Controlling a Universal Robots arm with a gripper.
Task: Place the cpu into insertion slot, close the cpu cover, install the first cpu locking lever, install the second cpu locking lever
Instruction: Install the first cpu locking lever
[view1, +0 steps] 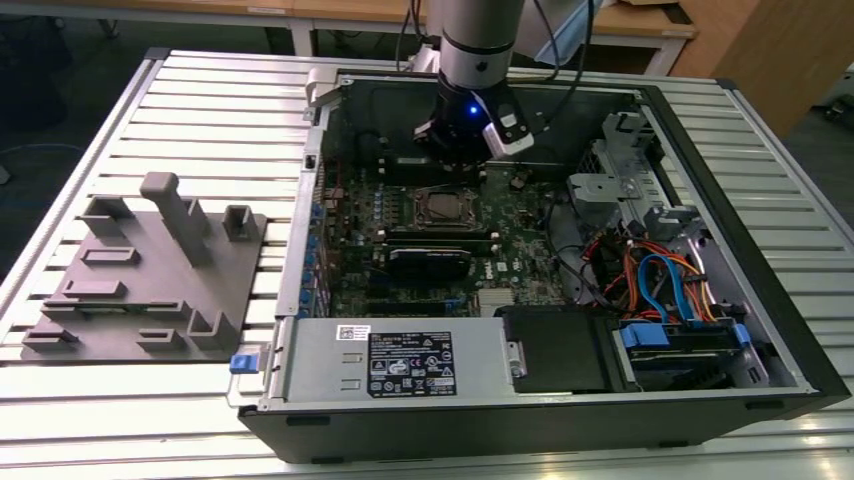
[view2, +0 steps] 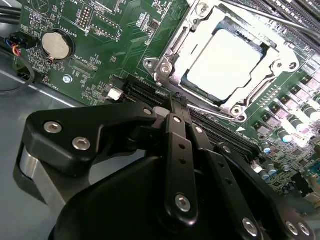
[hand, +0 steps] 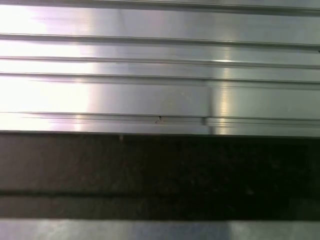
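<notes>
My pincer (view2: 175, 102) hangs with its black fingers pressed together and nothing between them, the tips just short of the socket on the green motherboard (view2: 100, 60). In the second wrist view, the cpu (view2: 225, 60) lies flat in its insertion slot, its pale metal top showing through the square opening of the cpu cover (view2: 172, 52), which lies down around the chip. So I judge the chip placed and the cover closed. Whether either locking lever is hooked home I cannot tell. A thin bar runs along one edge of the frame, but its catch is not clear. In the exterior view my arm (view1: 477, 40) stands over the open computer case (view1: 747, 300), close above the socket, with a grey fixture tray (view1: 134, 290) well apart on the slatted worktop (view1: 200, 90)
</notes>
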